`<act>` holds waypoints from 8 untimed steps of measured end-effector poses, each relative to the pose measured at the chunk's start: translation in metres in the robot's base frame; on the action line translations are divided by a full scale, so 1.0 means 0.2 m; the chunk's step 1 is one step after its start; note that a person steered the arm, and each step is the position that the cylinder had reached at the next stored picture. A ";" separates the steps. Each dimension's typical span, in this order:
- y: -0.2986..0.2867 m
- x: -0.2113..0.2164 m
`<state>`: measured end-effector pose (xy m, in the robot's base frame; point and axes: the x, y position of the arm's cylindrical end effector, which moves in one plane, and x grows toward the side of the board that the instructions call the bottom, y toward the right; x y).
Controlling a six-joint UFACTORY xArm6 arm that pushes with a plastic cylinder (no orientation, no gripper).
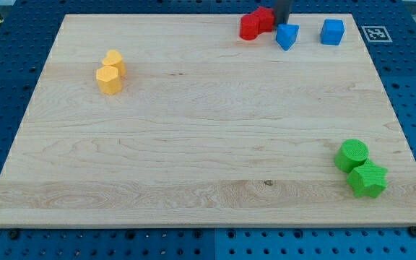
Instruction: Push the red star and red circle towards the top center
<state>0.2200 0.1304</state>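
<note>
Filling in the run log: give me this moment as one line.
tip at top edge, right of the red blocks | red blocks touching, top centre-right | blue blocks beside tip | push underway

The wooden board lies open across its middle and bottom centre. At the top edge, the red circle and red star touch; my tip sits just right of them, crowded by two blue blocks
</note>
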 end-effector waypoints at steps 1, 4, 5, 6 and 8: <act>-0.10 0.00; -0.31 0.00; -0.31 0.00; -0.21 0.00; 0.17 -0.01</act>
